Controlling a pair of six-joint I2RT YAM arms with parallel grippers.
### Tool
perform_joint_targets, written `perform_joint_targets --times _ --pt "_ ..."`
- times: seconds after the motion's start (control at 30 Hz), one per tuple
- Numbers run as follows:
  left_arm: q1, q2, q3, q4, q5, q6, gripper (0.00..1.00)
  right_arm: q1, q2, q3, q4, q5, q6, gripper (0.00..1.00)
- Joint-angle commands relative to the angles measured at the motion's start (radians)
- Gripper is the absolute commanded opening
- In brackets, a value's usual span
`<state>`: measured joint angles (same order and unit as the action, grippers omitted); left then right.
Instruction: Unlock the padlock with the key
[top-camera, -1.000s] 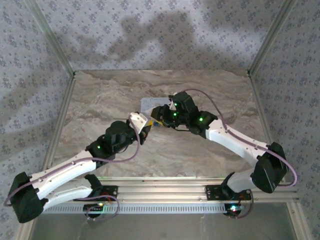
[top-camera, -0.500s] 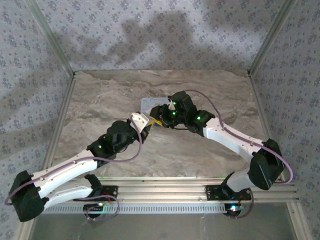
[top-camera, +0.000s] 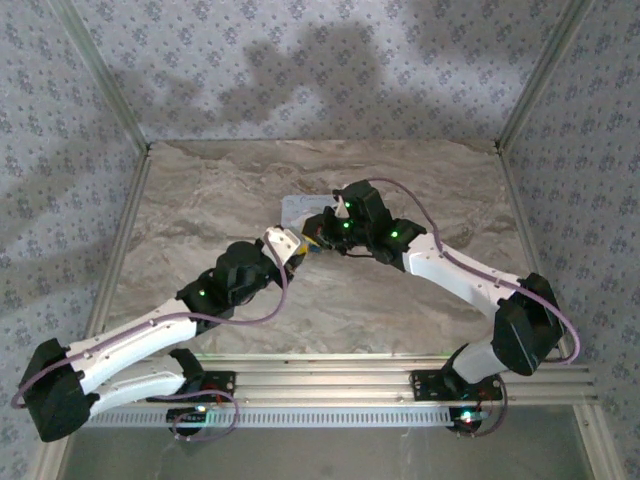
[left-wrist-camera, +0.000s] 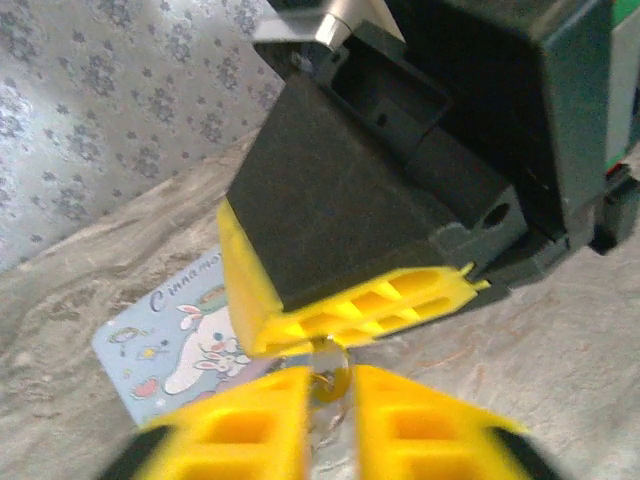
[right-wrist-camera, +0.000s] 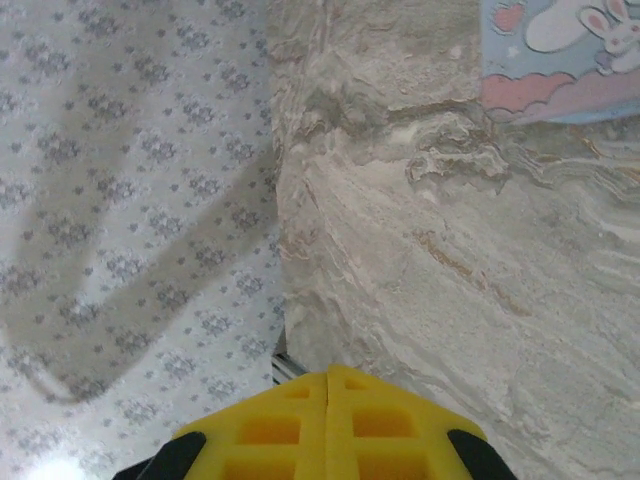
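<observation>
My two grippers meet tip to tip at the table's middle, just in front of the tin. The left gripper has its yellow fingers a little apart. A small shiny silver piece with a gold ring, which I take for the key, stands in that gap. Its top reaches the underside of the right gripper's fingers, which cross just above; whether they pinch it is hidden. The right gripper has its fingers pressed flat together, with nothing seen between them. The padlock is hidden.
A pale blue tin with a cartoon rabbit lies flat on the marbled table, just behind the grippers. Patterned walls close the table in at the back and on both sides.
The right gripper has shut. The left gripper's fingers have parted slightly. The right arm's elbow has swung a little to the left, and both tips stay together in front of the tin.
</observation>
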<state>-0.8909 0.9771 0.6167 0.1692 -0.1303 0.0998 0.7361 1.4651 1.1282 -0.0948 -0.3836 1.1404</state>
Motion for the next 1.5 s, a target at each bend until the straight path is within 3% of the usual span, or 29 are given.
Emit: perform_joint_targets --times 0.0,0.1,0.2,0.33,0.5,0.8,1.07,1.47 --pt "-0.005 -0.045 -0.012 -0.062 0.033 -0.068 0.43 -0.025 -0.020 0.027 0.013 -0.021 -0.207 0.00" --pt "0.052 -0.098 -0.012 -0.129 0.133 -0.201 0.52 -0.036 -0.028 0.056 -0.008 -0.064 -0.415 0.00" --pt "0.196 -0.156 -0.034 -0.129 0.394 -0.365 0.54 -0.037 -0.029 0.114 -0.046 -0.117 -0.628 0.00" --pt "0.363 -0.195 -0.060 -0.020 0.683 -0.561 0.55 -0.034 -0.042 0.115 -0.035 -0.212 -0.832 0.00" --pt "0.419 -0.156 -0.065 0.208 0.885 -0.729 0.53 -0.020 -0.103 0.046 0.086 -0.287 -0.989 0.00" --pt "0.421 -0.089 -0.108 0.552 0.938 -0.862 0.49 -0.056 -0.121 -0.005 0.309 -0.381 -0.837 0.00" --pt "0.420 -0.035 -0.110 0.683 0.934 -0.912 0.43 -0.053 -0.113 -0.040 0.456 -0.368 -0.722 0.00" --pt "0.417 -0.010 -0.094 0.751 0.927 -0.930 0.35 -0.022 -0.100 -0.041 0.482 -0.346 -0.697 0.00"
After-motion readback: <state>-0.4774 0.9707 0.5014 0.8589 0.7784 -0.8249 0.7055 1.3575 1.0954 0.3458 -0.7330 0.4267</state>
